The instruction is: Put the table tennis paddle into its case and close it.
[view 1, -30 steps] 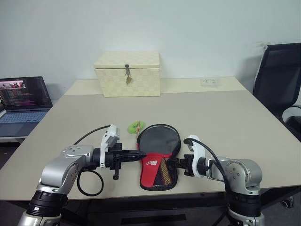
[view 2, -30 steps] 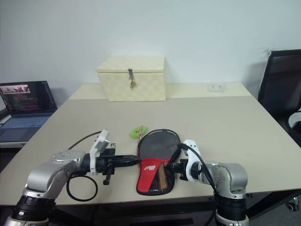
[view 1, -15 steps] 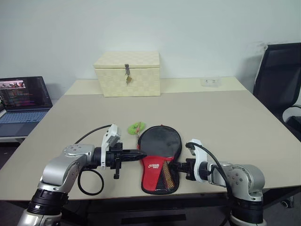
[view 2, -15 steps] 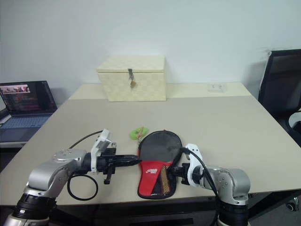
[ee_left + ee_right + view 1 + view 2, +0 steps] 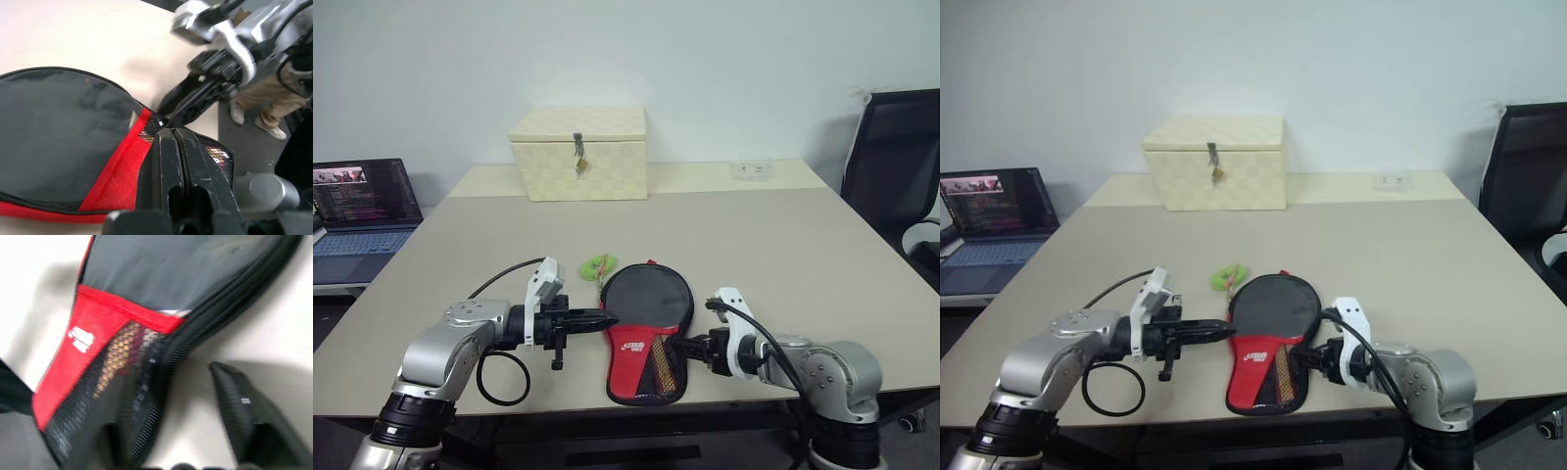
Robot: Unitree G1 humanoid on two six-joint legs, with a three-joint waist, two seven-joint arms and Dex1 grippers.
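The case lies flat near the table's front edge, black at its round end, with a red panel and mesh pocket toward me. The table tennis paddle is hidden. My left gripper is shut, and its tip rests at the case's left edge; in the left wrist view its joined fingers hover over the red and mesh part. My right gripper sits at the case's right side and is open. In the right wrist view one finger stands apart from the case's zip edge.
A cream woven box with a latch stands at the back of the table. A laptop is far left and a black chair far right. A small green object lies just behind the case. A person's legs appear beyond the table.
My right gripper has opened and drawn slightly to the right, away from the case's edge. The left arm has stayed where it was, and the case has shifted slightly toward me.
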